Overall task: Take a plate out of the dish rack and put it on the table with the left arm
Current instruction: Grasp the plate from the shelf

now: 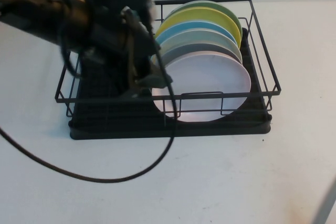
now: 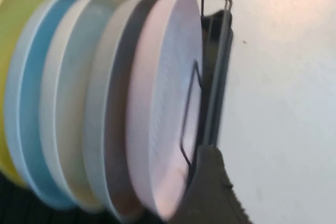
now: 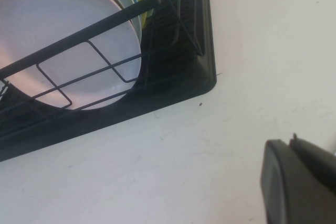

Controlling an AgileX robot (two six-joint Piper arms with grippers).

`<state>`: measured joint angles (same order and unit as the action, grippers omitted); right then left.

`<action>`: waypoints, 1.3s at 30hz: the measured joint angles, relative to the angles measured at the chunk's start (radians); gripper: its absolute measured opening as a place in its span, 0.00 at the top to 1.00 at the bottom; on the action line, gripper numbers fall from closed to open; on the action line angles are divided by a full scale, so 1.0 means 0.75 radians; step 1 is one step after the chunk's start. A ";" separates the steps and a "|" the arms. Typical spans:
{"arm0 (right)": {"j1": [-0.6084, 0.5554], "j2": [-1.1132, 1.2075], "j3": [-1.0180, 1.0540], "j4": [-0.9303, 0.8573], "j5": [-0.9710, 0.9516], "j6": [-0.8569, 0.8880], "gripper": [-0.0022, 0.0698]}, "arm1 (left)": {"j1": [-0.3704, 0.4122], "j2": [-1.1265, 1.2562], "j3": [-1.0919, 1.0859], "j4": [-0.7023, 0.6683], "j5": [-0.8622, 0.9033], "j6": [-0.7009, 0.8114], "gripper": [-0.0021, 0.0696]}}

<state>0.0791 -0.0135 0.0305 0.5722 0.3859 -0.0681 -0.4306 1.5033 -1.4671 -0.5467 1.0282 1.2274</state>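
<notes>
My left arm: black body, tan-brown segment, looping black cable; dark grey textured fingers.

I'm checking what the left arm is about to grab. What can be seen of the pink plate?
The plate is round, pale pink, glossy and plain, with a shallow raised rim. It stands on edge, frontmost in the dish rack, against a grey plate behind. The left gripper is beside its edge; contact is unclear. The right gripper is over the table, apart.

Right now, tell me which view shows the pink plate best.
The high view: the pink plate faces the camera at the front of the rack, beside the left tool. The left wrist view shows it edge-on; the right wrist view shows it behind wires, away from the right tool.
</notes>
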 joint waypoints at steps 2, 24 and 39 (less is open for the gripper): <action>0.000 0.000 0.000 0.000 0.000 0.000 1.00 | -0.069 0.058 0.000 0.015 -0.104 0.039 0.33; 0.000 0.000 0.000 0.000 0.000 0.000 1.00 | -0.190 0.347 -0.010 0.023 -0.595 0.070 0.33; 0.000 0.000 0.000 0.000 0.000 0.000 1.00 | -0.190 0.374 -0.013 0.033 -0.724 0.088 0.88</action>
<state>0.0791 -0.0135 0.0305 0.5722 0.3859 -0.0681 -0.5734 1.7835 -1.4772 -0.5217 0.4856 1.2934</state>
